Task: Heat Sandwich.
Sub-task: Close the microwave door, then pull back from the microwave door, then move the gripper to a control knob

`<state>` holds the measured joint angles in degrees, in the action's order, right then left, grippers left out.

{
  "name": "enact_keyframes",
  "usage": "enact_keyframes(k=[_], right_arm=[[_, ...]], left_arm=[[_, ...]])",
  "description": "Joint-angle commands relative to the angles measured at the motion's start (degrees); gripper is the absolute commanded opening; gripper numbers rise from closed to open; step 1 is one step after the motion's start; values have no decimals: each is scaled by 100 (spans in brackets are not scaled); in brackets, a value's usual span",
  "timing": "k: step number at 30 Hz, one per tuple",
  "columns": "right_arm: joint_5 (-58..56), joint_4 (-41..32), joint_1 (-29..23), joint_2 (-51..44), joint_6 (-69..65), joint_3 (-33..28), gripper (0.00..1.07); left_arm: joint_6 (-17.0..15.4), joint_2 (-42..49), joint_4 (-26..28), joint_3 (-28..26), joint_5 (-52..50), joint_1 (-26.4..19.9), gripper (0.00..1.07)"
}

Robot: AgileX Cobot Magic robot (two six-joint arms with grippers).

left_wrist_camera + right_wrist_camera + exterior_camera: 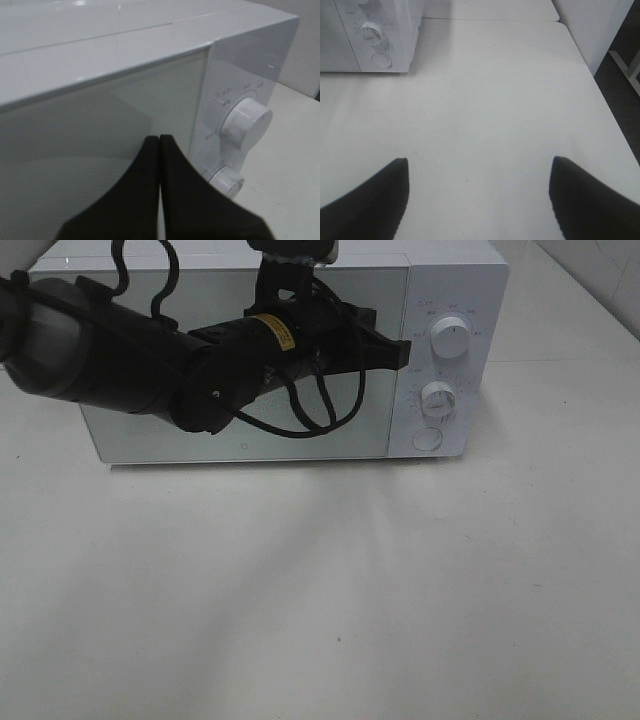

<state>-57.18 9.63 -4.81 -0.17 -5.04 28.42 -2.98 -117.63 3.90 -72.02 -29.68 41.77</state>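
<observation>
- At the desk's (pixel 320 600) back: microwave (pixel 470 280).
- On its right panel: upper knob (pixel 451 340) over lower knob (pixel 438 397), button (pixel 427 439) lowest.
- Before the door (pixel 150 445), just left of upper knob: left tool (pixel 405 352) (contact unclear).
- Over the desk before it: right tool (pixel 479 160).

The left arm (pixel 100 350) covers much of the microwave (pixel 300 445) door behind the left gripper (pixel 404 352), and the mirrored glass hides the inside. Print around the dials (pixel 450 340) just beyond that gripper is too small to read. The right gripper (pixel 479 160) has its fingers (pixel 365 205) cut off by the picture's edge.
</observation>
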Motion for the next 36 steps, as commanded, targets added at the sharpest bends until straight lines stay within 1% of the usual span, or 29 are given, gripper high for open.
enact_keyframes(k=[1,2,5,6,9,10,12,13,14,15,16,17,18,19,20,21,22,23,24,25,28,30,32,33,34,36], right_arm=[[29,23,40,-166,40,-6,75],[29,23,40,-166,40,-6,75],[29,23,40,-166,40,-6,75],[29,23,40,-166,40,-6,75],[29,23,40,-166,40,-6,75],[29,23,40,-166,40,-6,75],[29,23,40,-166,40,-6,75],[29,23,40,-166,40,-6,75],[29,23,40,-166,40,-6,75],[29,23,40,-166,40,-6,75],[29,23,40,-166,40,-6,75],[29,23,40,-166,40,-6,75],[29,23,40,-166,40,-6,75],[29,23,40,-166,40,-6,75],[29,23,40,-166,40,-6,75],[29,23,40,-166,40,-6,75],[29,23,40,-166,40,-6,75],[29,23,40,-166,40,-6,75],[29,23,40,-166,40,-6,75],[29,23,40,-166,40,-6,75],[29,23,40,-166,40,-6,75],[29,23,40,-166,40,-6,75],[29,23,40,-166,40,-6,75],[29,23,40,-166,40,-6,75],[29,23,40,-166,40,-6,75],[29,23,40,-166,40,-6,75]], left_arm=[[-40,275,195,235,-109,11,0],[-40,384,195,395,-97,63,0],[-40,539,195,561,-92,109,0],[-40,705,189,733,-86,126,0],[-46,865,172,888,46,178,0],[-46,1026,166,1008,332,178,0],[-46,1215,166,1077,831,189,0],[-46,1215,166,1077,831,189,0],[-46,1306,172,1089,1146,189,0],[-63,1473,172,1117,1828,189,0],[-63,1564,178,1117,2183,189,2],[-63,1633,178,1117,2452,189,8],[-63,1719,178,1117,2762,189,17],[-63,1719,178,1117,2762,189,17],[-69,1879,223,1117,3231,189,42],[-97,1948,252,1117,3438,189,59],[-126,2000,281,1117,3575,189,72],[-126,2000,281,1117,3575,189,72],[-155,2126,286,1117,3902,189,97],[-166,2172,286,1117,4034,189,102],[-166,2275,281,1117,4246,189,100],[-149,2452,229,1117,4710,189,99],[-109,2647,229,1117,5569,189,99],[-109,2647,229,1117,5569,189,99],[-52,2704,218,1117,5730,189,99],[-40,2813,172,1117,6045,115,99]])
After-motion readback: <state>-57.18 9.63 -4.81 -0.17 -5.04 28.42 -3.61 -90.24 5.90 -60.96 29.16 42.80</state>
